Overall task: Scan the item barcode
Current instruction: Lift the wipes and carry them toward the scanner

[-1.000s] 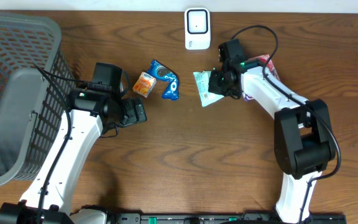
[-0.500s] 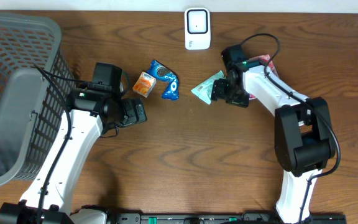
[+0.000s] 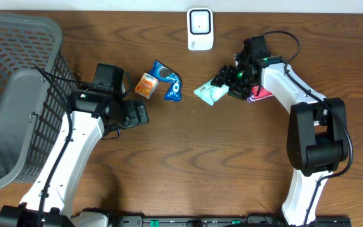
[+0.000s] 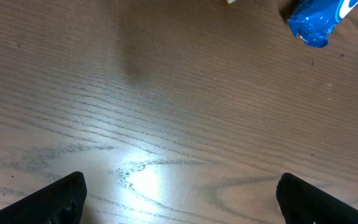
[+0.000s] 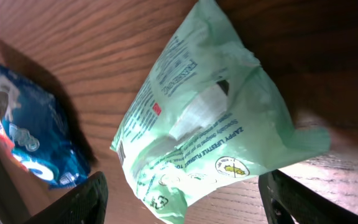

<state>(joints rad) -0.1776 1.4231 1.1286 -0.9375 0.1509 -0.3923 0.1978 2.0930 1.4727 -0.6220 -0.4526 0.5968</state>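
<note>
Overhead: pink packet (image 3: 261,95) mostly hidden under right arm (image 3: 288,88); basket (image 3: 43,57) cut by left edge. Left wrist: blue packet (image 4: 319,22) clipped at top. Right wrist: green packet (image 5: 210,118) fine print unreadable.

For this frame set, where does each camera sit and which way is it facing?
Overhead: fixed above the brown wooden table, looking straight down; left arm, right arm, grey mesh basket and white scanner show.
Left wrist: on the left arm, facing down at bare wood; open left end effector, dark tips in bottom corners.
Right wrist: close on the pale green plastic packet; right end effector, tips at bottom.
Shared: both wrist views catch the blue snack packet.
</note>
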